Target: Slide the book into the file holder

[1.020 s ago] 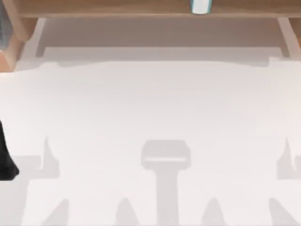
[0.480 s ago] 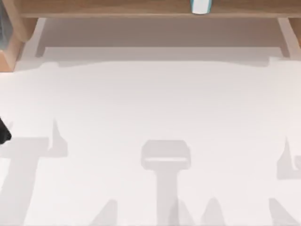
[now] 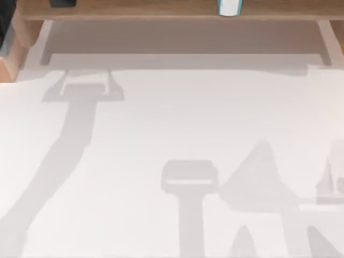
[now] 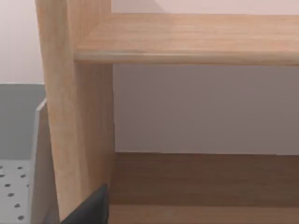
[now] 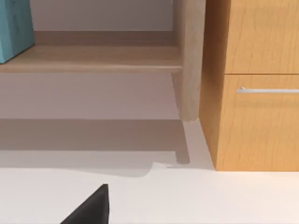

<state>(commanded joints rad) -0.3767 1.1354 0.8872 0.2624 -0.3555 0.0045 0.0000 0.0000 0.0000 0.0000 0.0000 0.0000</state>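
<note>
The book stands on the shelf, not yet grasped; neither hand's grip state can be told.

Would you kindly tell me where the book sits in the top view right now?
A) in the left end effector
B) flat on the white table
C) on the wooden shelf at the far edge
C: the book sits on the wooden shelf at the far edge.

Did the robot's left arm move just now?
Yes. The left arm has gone from the table's left edge up to the top view's top left corner, beside the long wooden shelf. The book on it stayed put.
</note>
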